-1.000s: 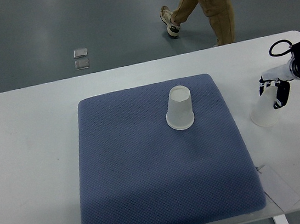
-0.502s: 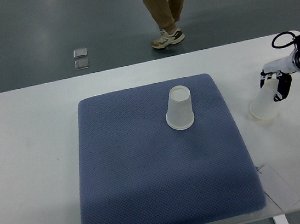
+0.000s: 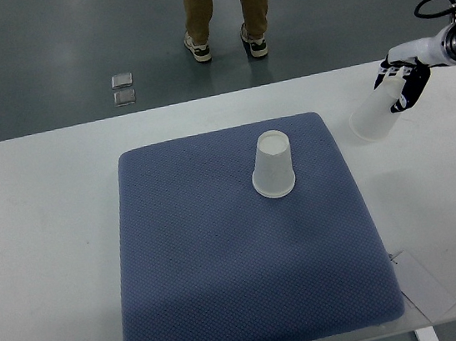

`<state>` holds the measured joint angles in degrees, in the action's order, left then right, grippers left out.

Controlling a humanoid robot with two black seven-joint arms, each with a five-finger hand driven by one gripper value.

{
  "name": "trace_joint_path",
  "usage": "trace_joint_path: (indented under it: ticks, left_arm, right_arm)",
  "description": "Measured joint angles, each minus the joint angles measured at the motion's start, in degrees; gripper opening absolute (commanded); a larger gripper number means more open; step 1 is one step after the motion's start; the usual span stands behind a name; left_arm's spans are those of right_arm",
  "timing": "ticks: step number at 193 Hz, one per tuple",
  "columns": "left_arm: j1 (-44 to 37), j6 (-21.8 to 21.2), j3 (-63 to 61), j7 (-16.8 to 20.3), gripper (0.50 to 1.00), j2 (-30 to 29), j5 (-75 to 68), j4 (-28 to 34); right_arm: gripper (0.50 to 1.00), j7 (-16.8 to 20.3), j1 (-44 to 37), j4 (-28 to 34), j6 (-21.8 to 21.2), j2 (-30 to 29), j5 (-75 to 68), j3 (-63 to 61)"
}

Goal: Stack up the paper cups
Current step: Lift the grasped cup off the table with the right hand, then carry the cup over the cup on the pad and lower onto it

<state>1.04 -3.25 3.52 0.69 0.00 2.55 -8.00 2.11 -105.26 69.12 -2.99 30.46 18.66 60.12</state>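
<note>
One paper cup (image 3: 273, 167) stands upside down on the blue mat (image 3: 241, 270), a bit right of the middle and toward the far side. A second paper cup (image 3: 371, 116) is to the far right, past the mat's edge, tilted, with its wide mouth pointing down and left. The right hand (image 3: 402, 84) is wrapped around its top end. The mat lies on the white counter (image 3: 44, 245). A flat paper tag (image 3: 423, 281) lies near the mat's near right corner. A person's legs (image 3: 223, 7) stand on the floor beyond the counter.
</note>
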Motion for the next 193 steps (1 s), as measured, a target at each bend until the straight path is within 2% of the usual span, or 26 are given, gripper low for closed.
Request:
trace_joint_path:
  ticks: [107, 146, 193]
  left_arm:
    - [0.0, 0.0, 0.0, 0.0, 1.000, 0.0, 0.0, 0.0]
    - [0.0, 0.0, 0.0, 0.0, 1.000, 0.0, 0.0, 0.0]
    - [0.0, 0.0, 0.0, 0.0, 1.000, 0.0, 0.0, 0.0]
  right_arm:
    - [0.693, 0.9, -14.6, 0.0, -9.8, 0.1, 4.5, 3.0]
    - [0.693, 1.3, -20.3, 0.1, -14.5, -2.0, 7.3, 3.6]
    - [0.695, 1.3, -26.8, 1.1, -17.9, -5.7, 8.1, 5.0]
